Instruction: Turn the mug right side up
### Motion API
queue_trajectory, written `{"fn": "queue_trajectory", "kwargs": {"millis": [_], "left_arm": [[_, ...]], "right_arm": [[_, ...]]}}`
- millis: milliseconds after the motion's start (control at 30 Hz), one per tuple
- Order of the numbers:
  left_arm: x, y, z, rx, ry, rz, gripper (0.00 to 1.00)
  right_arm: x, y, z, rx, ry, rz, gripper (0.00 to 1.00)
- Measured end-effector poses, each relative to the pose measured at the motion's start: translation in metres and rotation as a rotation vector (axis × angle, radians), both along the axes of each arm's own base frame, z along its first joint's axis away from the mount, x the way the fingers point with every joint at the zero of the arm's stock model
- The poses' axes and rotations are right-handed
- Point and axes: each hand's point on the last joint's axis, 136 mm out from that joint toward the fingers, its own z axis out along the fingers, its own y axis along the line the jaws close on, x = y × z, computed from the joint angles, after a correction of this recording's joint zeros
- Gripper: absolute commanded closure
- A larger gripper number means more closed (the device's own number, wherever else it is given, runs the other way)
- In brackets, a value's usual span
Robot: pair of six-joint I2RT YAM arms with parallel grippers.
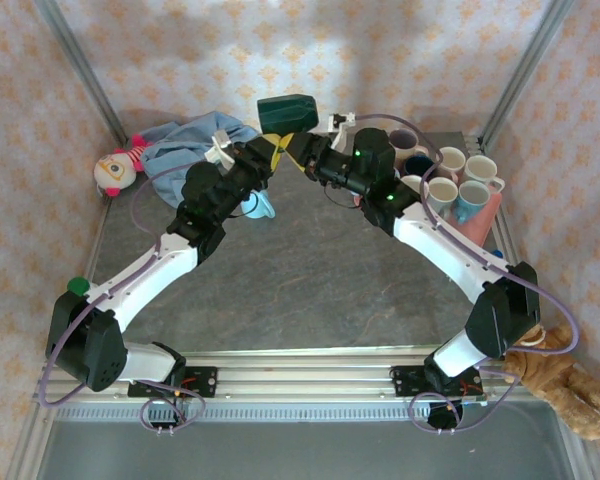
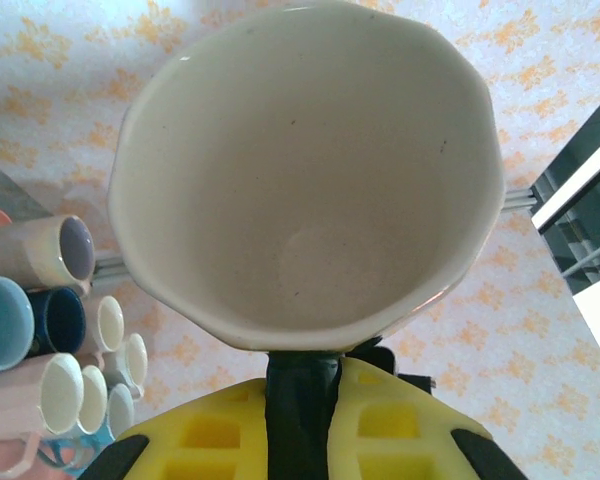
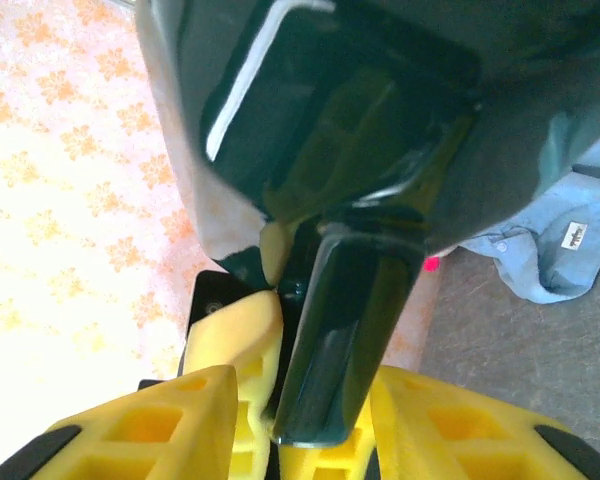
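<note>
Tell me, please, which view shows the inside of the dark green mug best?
The left wrist view: it looks straight into the dark green mug, showing its cream interior. The top external view shows its dark outside; the right wrist view shows its glossy wall and handle.

You have two matching arms, the left arm (image 1: pixel 150 272) and the right arm (image 1: pixel 442 243), each with a white forearm link between chunky black joint housings and a thin lilac cable (image 1: pixel 560 320) looping alongside. A green round thing lies by the left elbow, and small green lights (image 1: pixel 359 153) glow on the right wrist housing. Through the wrist cameras you see yellow fingers (image 2: pixel 210 440) moulded with square pockets and black patches at their outer edges.
</note>
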Motion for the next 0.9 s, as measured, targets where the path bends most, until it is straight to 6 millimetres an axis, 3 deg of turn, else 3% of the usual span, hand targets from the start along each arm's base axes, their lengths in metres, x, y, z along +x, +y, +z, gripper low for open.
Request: {"fn": "queue_trajectory", "kwargs": {"millis": [267,467,700,900], "left_arm": [[-0.005,0.011,0.003,0.059,-0.02,0.034,1.0],[-0.009,0.023,-0.001,0.172,-0.002,0.058,1.0],[-0.013,0.02,-0.004,0.375,0.015,0.019,1.0],[-0.021,0.018,-0.015,0.54,0.013,-0.037,1.0]], "right_arm": [[-0.005,-0.01,-0.01,-0.019,0.006,-0.021,0.5],[-0.007,-0.033,-0.019,-0.121,-0.009,-0.062,0.5],[-0.019,-0.071,-0.05,-0.438,-0.044,-0.098,0.46],[-0.017,-0.123,-0.092,-0.775,-0.026,-0.118,0.48]]}}
